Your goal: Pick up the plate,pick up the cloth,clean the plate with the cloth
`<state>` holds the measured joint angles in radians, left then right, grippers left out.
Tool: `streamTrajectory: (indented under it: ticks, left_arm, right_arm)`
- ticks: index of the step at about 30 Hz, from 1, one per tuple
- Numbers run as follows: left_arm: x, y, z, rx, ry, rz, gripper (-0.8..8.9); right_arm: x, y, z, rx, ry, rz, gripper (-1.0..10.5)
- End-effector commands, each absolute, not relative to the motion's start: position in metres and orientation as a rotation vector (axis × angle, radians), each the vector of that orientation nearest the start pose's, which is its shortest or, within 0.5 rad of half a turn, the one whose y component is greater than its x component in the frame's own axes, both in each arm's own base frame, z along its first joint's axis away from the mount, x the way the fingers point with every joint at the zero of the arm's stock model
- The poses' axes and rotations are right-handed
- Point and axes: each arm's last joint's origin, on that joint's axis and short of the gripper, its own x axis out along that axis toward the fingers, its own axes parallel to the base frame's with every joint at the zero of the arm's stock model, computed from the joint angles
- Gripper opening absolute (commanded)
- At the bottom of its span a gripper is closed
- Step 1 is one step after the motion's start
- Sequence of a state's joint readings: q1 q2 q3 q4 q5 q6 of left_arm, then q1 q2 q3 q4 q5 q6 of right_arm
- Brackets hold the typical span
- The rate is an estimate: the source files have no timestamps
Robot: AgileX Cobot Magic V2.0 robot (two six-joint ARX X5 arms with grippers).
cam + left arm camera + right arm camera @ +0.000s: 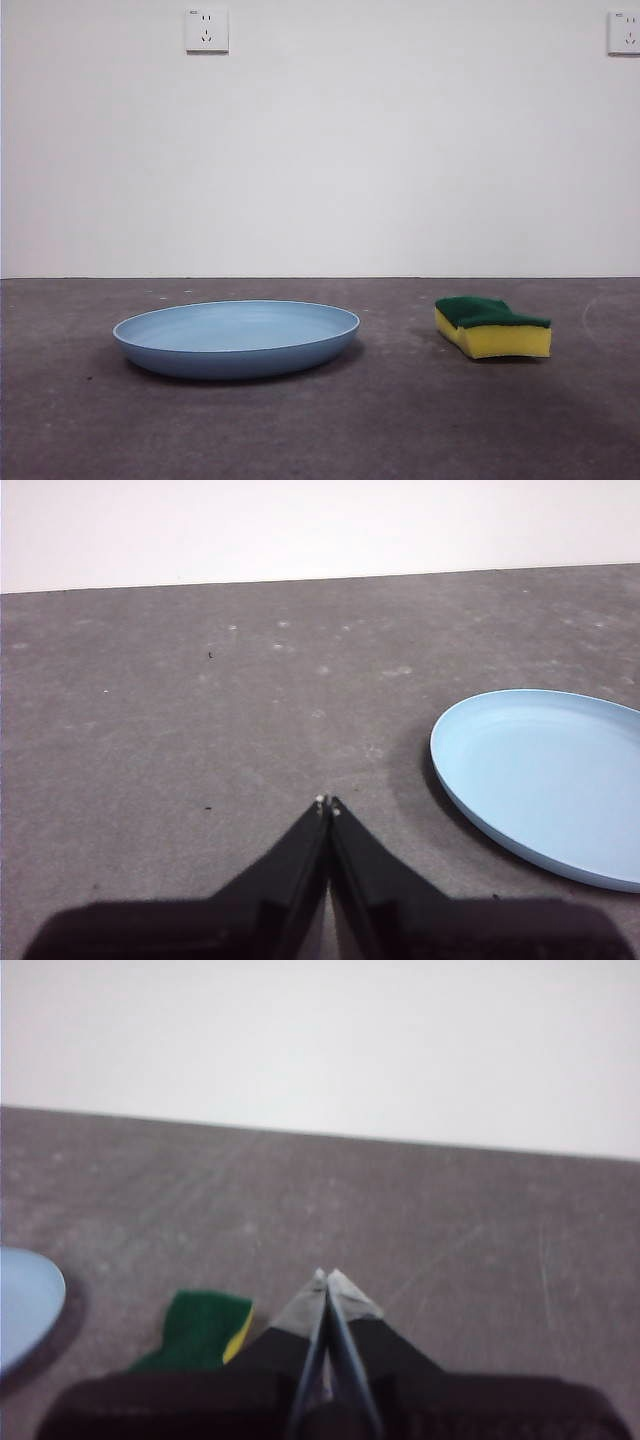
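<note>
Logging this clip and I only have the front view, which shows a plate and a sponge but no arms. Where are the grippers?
Observer: The left gripper waits shut over bare table, beside the plate.
Operator: And the right one?
Observer: The right gripper is shut too, empty, near the sponge.
Operator: Is either touching anything?
Observer: No, both are clear of the plate and sponge.
</note>
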<state>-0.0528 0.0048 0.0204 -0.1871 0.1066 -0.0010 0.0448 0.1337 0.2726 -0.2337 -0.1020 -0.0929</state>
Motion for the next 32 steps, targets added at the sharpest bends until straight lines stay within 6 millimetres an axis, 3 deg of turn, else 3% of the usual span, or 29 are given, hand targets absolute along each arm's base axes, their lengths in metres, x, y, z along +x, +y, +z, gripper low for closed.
streamTrajectory:
  ticks: [1, 7, 17, 32]
  left_arm:
    - [0.095, -0.008, 0.148, -0.012, 0.187, -0.155, -0.03]
    - [0.095, -0.008, 0.148, -0.012, 0.187, -0.155, -0.03]
    - [0.095, -0.008, 0.148, -0.012, 0.187, -0.155, -0.03]
    - [0.095, -0.008, 0.148, -0.012, 0.187, -0.155, -0.03]
  right_arm:
    - [0.092, 0.006, 0.203, -0.070, 0.095, 0.143, -0.2]
    - [0.095, 0.006, 0.171, -0.017, 0.133, 0.140, -0.2]
    - [0.098, 0.006, 0.146, 0.034, 0.205, 0.136, -0.2]
    - [0.098, 0.006, 0.145, 0.054, 0.219, 0.126, -0.2]
